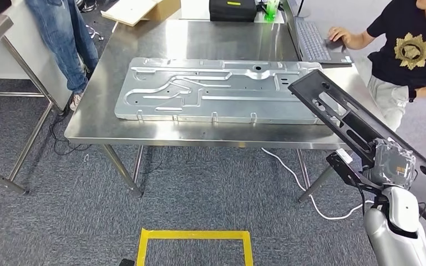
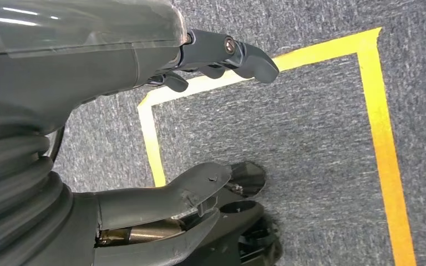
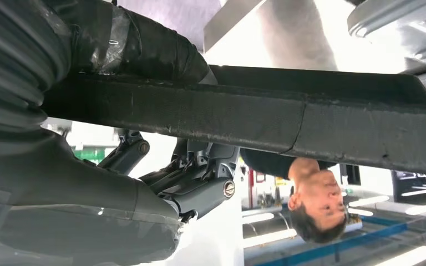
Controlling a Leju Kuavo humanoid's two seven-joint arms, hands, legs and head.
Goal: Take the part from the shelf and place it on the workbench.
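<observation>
My right hand [image 1: 391,166] gripped the long black part [image 1: 360,130] near its lower end, so the part slanted up and away from my hand over the table's [image 1: 89,124] right corner. My left hand [image 2: 199,111] hung spread and empty above the carpet [image 2: 310,138].

We see our right hand [image 1: 391,166] at the near right, gripping a long black part [image 1: 344,119] that slants from near right up toward the far left. The part's far end hangs over the right edge of the steel bench [image 1: 161,41], above the right end of a large stamped metal panel [image 1: 211,91] lying flat on it. At the far end of the bench sit a black box [image 1: 232,9] and an open laptop [image 1: 310,39], where a seated person [image 1: 405,50] rests a hand. Another person in jeans [image 1: 61,33] stands at the far left. Yellow tape [image 1: 194,235] marks a square on the grey carpet nearest us.
</observation>
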